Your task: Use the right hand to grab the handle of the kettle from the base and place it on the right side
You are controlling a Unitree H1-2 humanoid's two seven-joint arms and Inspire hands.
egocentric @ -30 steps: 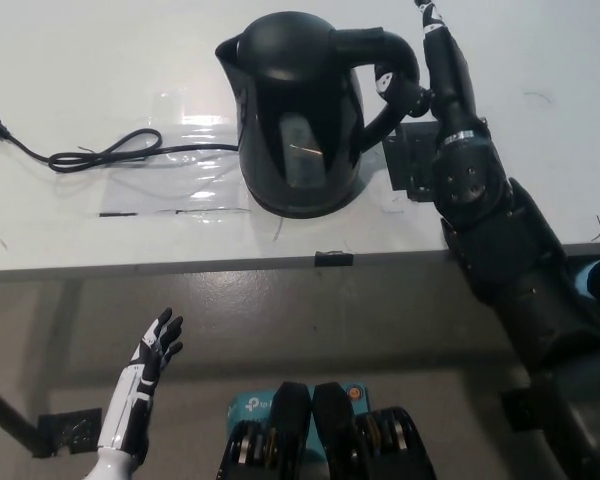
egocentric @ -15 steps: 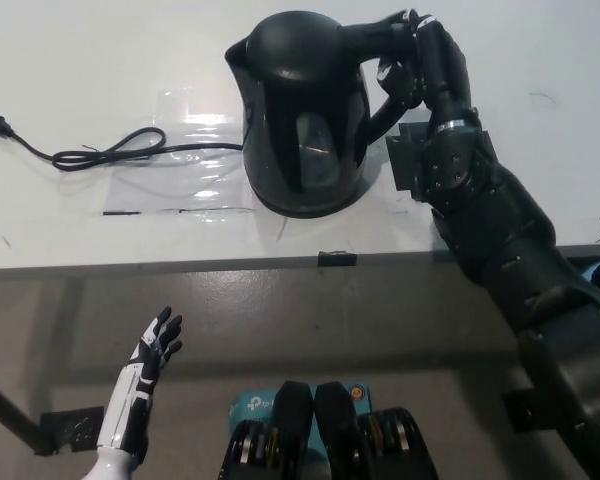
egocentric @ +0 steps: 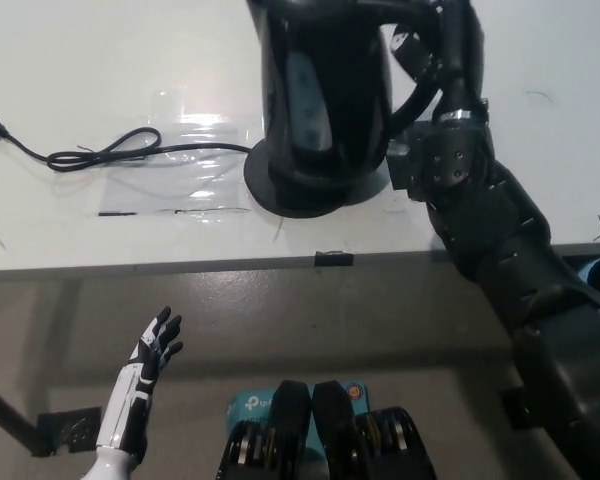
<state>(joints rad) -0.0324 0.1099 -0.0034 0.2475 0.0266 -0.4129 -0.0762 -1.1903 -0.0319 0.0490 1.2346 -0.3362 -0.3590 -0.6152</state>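
now we're in the head view, and the kettle (egocentric: 325, 90) fills the upper middle of the frame, its top cut off by the upper edge. it looks raised just above the round base (egocentric: 315, 190), which sits on the white table (egocentric: 100, 60) below it. our black right hand (egocentric: 450, 35) is at the upper right, wrapped around the kettle's handle (egocentric: 420, 80), fingers closed on it. the power cord (egocentric: 110, 155) trails from the base to the left of the frame, lying on a clear plastic sheet (egocentric: 190, 140).

we judge the kettle a stiff, smooth plastic body, likely slippery on its walls, so the looped handle is the right place to hold. whether there's water inside we can't tell; if so, it'll hang heavy and want to swing off the handle.

down at the lower left, below the table edge, our white left hand (egocentric: 150, 360) rests with fingers spread, holding nothing.
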